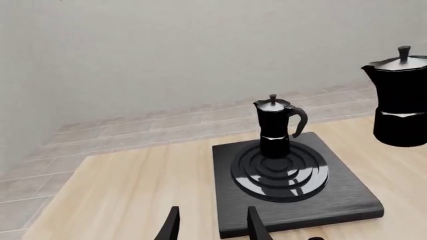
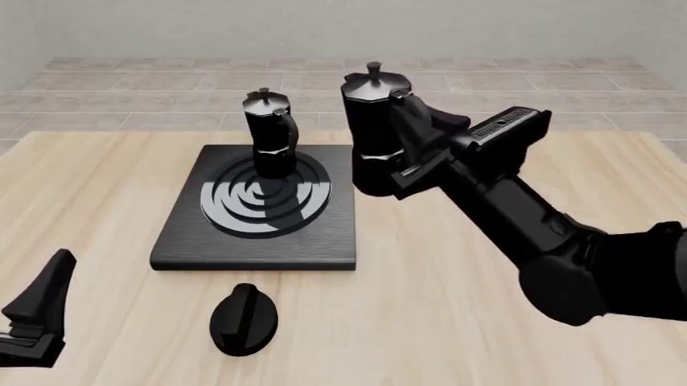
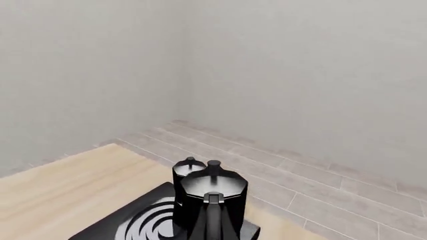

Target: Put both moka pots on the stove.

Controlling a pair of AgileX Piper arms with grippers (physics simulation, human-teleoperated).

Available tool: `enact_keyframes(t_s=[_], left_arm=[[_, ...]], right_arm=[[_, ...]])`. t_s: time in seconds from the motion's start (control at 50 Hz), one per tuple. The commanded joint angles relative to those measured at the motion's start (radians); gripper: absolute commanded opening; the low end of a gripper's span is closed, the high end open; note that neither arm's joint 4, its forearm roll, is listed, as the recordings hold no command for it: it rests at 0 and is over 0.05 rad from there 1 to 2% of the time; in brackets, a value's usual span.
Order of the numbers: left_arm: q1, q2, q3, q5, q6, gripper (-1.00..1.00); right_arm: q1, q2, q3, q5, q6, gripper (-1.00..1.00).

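Observation:
One moka pot [image 2: 269, 133] stands upright on the far part of the stove [image 2: 215, 241], on the ring burner. My right gripper [image 2: 417, 138] is shut on the second moka pot [image 2: 374, 137] at its handle side and holds it upright in the air just right of the stove. In the right wrist view the held pot [image 3: 212, 192] is close in front, with the other pot [image 3: 187, 169] behind it. My left gripper [image 2: 43, 310] is open and empty, low at the near left. Its view shows the stove [image 1: 333, 200], the standing pot [image 1: 275, 125] and the held pot [image 1: 400, 100].
A black oval knob with a ridge [image 2: 244, 319] lies on the wooden table [image 2: 451, 322] in front of the stove. A tiled floor and grey wall lie beyond the table's far edge.

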Motion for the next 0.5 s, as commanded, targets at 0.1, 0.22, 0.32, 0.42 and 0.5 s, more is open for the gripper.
enact_keyframes(t_s=[0.1,0.22,0.32,0.42,0.5], left_arm=[[-0.002,-0.015,0.000,0.011,0.002,1.00],[-0.004,-0.005,0.000,0.002,0.005,1.00],[-0.004,-0.003,0.000,-0.001,0.005,1.00],[-0.005,-0.004,0.000,0.001,0.006,1.00],[-0.006,0.006,0.000,-0.007,0.008,1.00]], right_arm=[[0.027,0.093,-0.097,-0.066,0.001,-1.00],[0.037,0.141,-0.140,-0.079,-0.006,-1.00],[0.050,0.168,-0.159,-0.088,-0.013,-1.00],[0.067,0.193,-0.172,-0.101,-0.012,-1.00],[0.079,0.207,-0.176,-0.114,-0.005,-1.00]])
